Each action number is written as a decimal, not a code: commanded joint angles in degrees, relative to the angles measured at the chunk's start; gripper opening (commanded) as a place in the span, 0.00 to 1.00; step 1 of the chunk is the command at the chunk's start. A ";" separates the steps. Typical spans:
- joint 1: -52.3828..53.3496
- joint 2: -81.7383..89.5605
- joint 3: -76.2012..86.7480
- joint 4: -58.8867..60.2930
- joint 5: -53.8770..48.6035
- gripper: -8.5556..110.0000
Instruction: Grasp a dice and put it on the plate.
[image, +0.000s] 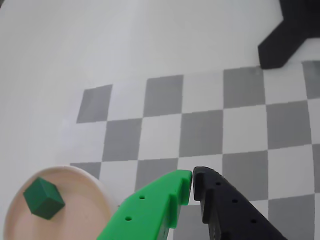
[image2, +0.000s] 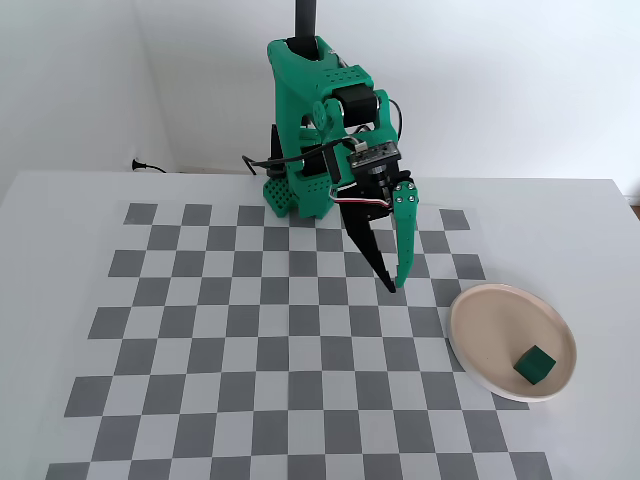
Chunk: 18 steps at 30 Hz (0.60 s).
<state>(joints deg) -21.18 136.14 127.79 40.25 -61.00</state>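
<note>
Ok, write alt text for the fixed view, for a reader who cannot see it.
A small dark green cube dice rests inside a round pale pinkish-beige plate at the right edge of a grey-and-white checkerboard mat. A green robot arm stands at the mat's far side, its gripper shut, empty, pointing down left of the plate.

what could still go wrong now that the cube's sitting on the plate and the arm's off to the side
1. The dice sits near the plate's front edge in the fixed view, so a knock to the plate could tip it off.
2. The gripper, fingertips together, hangs over the checkerboard mat close to the plate's rim; a low sweep that way might clip the rim.
</note>
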 joint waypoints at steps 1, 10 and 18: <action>2.72 4.66 3.25 -4.31 3.69 0.04; 5.89 10.90 11.78 -6.24 13.01 0.04; 7.56 16.79 19.07 -7.65 21.53 0.04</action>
<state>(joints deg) -14.15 148.71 146.25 34.10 -42.28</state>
